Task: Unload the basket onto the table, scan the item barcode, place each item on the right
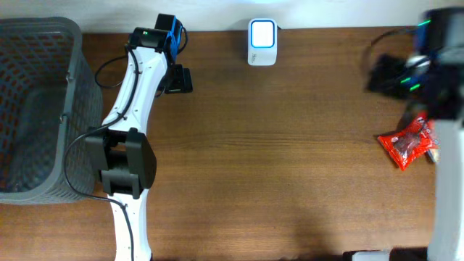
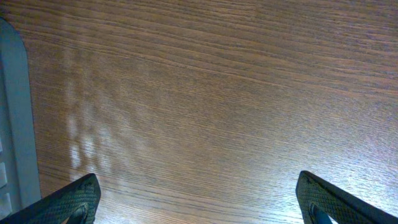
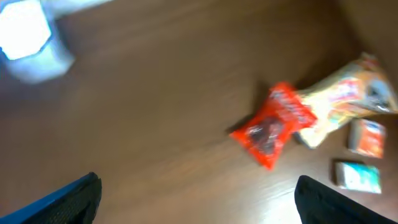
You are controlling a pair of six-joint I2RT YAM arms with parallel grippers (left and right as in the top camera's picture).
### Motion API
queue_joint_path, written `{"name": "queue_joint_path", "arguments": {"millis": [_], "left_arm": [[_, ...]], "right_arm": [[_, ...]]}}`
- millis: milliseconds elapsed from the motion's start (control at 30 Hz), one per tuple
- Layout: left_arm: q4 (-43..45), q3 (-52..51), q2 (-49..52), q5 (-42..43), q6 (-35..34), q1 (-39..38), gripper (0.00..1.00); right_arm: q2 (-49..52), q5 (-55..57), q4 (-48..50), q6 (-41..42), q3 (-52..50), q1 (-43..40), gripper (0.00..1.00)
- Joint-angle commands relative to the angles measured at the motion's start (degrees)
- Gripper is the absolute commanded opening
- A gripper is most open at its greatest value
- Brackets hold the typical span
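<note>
I'm sweeping the right gripper (image 3: 196,202), jaws wide and empty, above the red snack packet (image 3: 272,126) at the table's (image 1: 290,167) right edge; left gripper (image 2: 198,199) idling open, empty, near the basket (image 1: 43,109).
</note>
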Motion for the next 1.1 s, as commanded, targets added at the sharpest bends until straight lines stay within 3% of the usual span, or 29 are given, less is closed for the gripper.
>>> {"name": "queue_joint_path", "arguments": {"millis": [0, 167, 267, 833, 1067], "left_arm": [[0.0, -0.2, -1.3, 0.4, -0.4, 0.4, 0.99], [0.0, -0.2, -1.3, 0.4, -0.4, 0.4, 0.99], [0.0, -0.2, -1.3, 0.4, -0.4, 0.4, 0.99], [0.0, -0.2, -1.3, 0.4, -0.4, 0.4, 0.99], [0.0, -0.2, -1.3, 0.4, -0.4, 0.4, 0.99]], "right_arm": [[-5.9, -0.5, 0.0, -1.9, -7.2, 12.6, 0.98], [-7.1, -0.7, -3.1, -1.9, -11.8, 26.3, 0.98], [-5.9, -0.7, -3.0, -1.9, -11.8, 29.4, 0.98], [-4.6, -3.2, -8.6, -1.7, -11.8, 30.0, 0.98], [-13.7, -3.9, -3.4, -1.8, -18.4, 26.3, 0.98]]}}
